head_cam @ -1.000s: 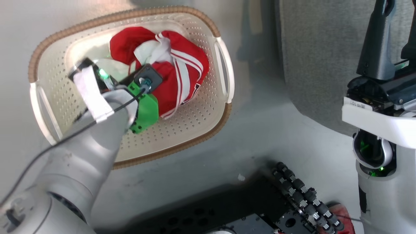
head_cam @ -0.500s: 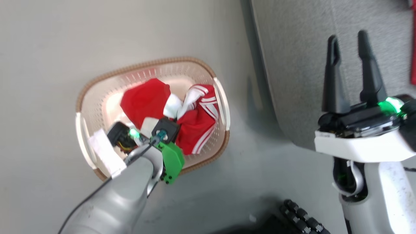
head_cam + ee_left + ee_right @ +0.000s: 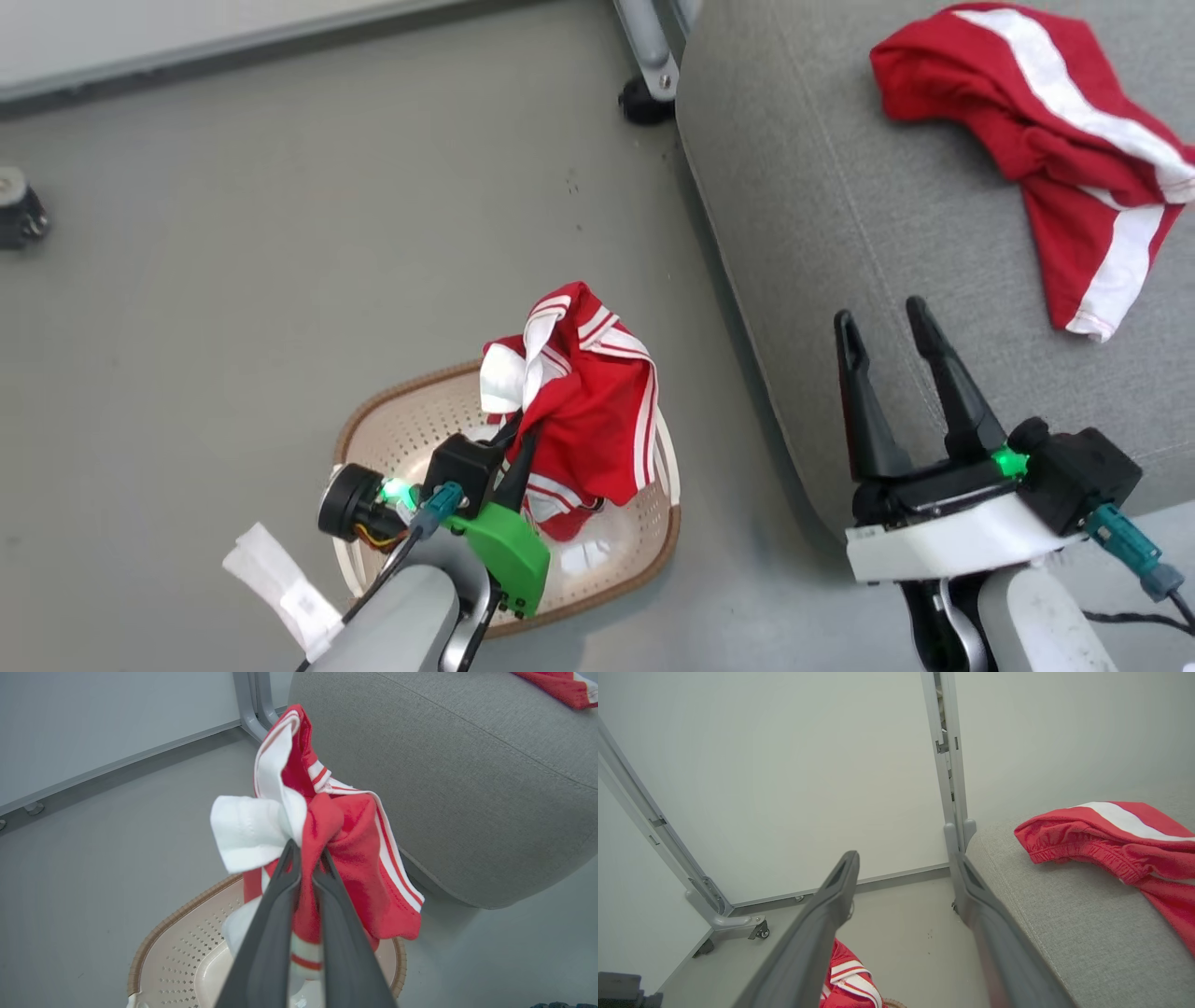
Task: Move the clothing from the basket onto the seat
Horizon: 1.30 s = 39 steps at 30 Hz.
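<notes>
My left gripper (image 3: 307, 851) is shut on a bunched red garment with white stripes and trim (image 3: 355, 826), which hangs just above the off-white basket with a brown rim (image 3: 177, 961). In the head view the same clothing (image 3: 583, 411) dangles over the basket (image 3: 392, 439), left of the grey seat (image 3: 840, 215). A second red garment with a white stripe (image 3: 1046, 149) lies spread on the seat. My right gripper (image 3: 879, 315) hovers open over the seat's near edge with nothing between its fingers. The right wrist view shows it (image 3: 906, 858) facing the wall.
The basket stands on grey floor close to the seat's rounded left edge. A metal frame leg with a caster (image 3: 644, 65) stands at the seat's far corner. Another caster (image 3: 19, 210) sits at far left. A pale wall runs along the back.
The head camera has swung up and back, bringing the seat top into view. My left gripper has risen, lifting the red garment out of the basket. The right gripper stays open.
</notes>
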Available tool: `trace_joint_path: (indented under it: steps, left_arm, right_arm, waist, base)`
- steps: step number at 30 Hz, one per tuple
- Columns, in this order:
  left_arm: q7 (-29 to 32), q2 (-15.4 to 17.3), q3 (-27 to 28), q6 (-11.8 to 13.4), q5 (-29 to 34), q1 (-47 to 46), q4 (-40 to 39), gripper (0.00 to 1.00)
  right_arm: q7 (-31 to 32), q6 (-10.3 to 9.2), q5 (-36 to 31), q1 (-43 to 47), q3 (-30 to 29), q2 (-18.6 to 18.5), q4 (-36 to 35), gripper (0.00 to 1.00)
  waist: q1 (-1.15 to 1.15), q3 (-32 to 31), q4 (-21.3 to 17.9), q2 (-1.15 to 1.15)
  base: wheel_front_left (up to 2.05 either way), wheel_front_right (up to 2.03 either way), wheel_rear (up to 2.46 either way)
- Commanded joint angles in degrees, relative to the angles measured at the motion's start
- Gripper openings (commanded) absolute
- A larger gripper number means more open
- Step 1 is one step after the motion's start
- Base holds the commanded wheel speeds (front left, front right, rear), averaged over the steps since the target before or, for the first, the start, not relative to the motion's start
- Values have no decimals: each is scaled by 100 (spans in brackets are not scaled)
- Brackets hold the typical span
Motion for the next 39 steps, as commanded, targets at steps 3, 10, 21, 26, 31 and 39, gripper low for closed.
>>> trace_joint_path:
  steps: [3,10,21,26,31,39]
  left_arm:
    - [-19,96,198,105,144,418,-477,0]
    - [-19,229,488,248,419,767,-1504,0]
    - [-20,293,692,334,590,936,-2657,0]
    - [18,283,622,298,611,833,-2955,0]
    - [160,264,536,285,643,719,-3267,0]
    - [362,238,357,235,697,605,-3610,0]
  right_arm:
    - [-17,0,-25,353,87,-79,106,100]
    - [-17,0,-29,722,152,-186,192,100]
    - [-17,0,-19,1002,319,-280,193,100]
    - [-17,0,-52,1032,432,-343,187,100]
    - [-17,0,-75,931,715,-474,272,100]
    - [-17,0,358,680,1232,-640,153,100]
  waist:
    - [1,-1474,153,0]
    - [1,-1899,219,0]
    - [1,-2239,256,0]
    - [1,-2224,292,0]
    - [1,-2139,317,0]
    - [1,-1983,357,0]
  base:
    - [0,0,0]
    - [0,0,0]
    - [0,0,0]
    - [0,0,0]
    - [0,0,0]
    - [0,0,0]
